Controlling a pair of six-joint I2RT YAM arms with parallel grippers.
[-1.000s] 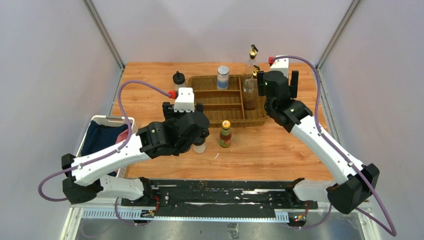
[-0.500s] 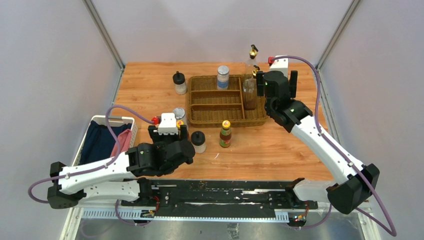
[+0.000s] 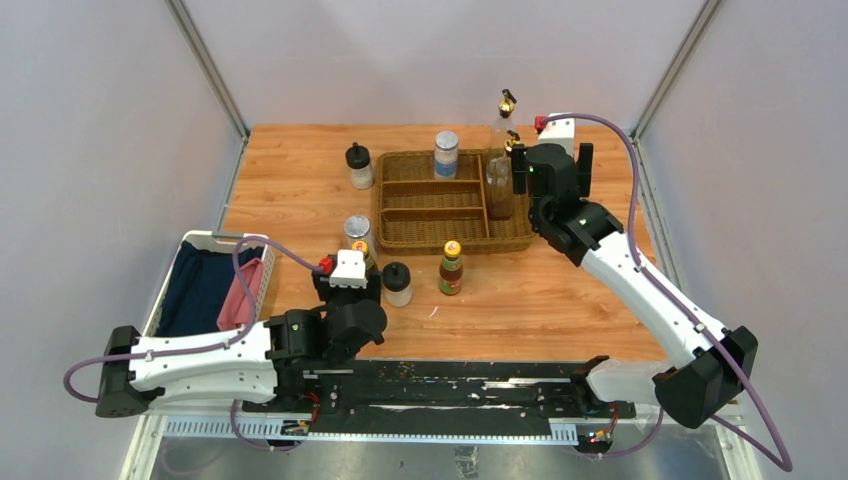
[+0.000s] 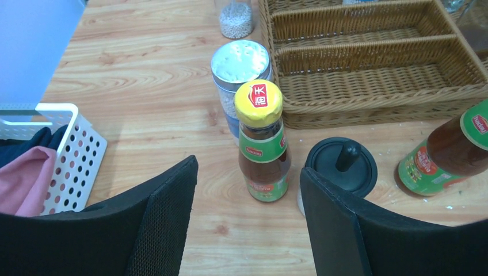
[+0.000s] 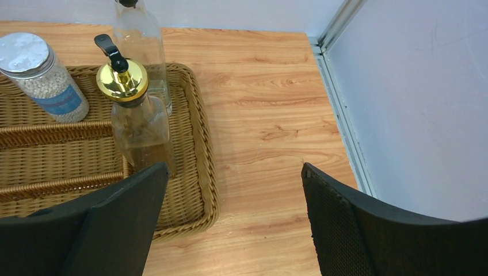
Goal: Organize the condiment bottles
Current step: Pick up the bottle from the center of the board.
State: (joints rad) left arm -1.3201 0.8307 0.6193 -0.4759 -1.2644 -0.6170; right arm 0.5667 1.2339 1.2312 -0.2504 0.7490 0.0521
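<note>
My left gripper (image 4: 247, 230) is open and empty, just short of a yellow-capped sauce bottle (image 4: 262, 144) standing on the table. Behind that bottle is a silver-lidded shaker (image 4: 240, 63), and to its right a black-lidded jar (image 4: 340, 167) and a second sauce bottle (image 4: 449, 152). My right gripper (image 5: 233, 218) is open and empty over bare table, right of the wicker tray (image 5: 201, 149). A gold-spouted cruet (image 5: 135, 109) and a shaker (image 5: 43, 75) stand in the tray. The other cruet (image 3: 506, 110) stands in the tray too, behind the first. Another black-lidded jar (image 3: 358, 166) stands left of the tray.
A white perforated basket (image 3: 215, 240) with dark and pink cloth sits at the table's left edge, close to my left arm. The enclosure's walls and metal posts (image 3: 660, 90) bound the table at left, back and right.
My left arm has pulled back toward the near edge, away from the tray. That uncovers the shaker, the yellow-capped sauce bottle and the black-lidded jar. The right arm has not moved.
</note>
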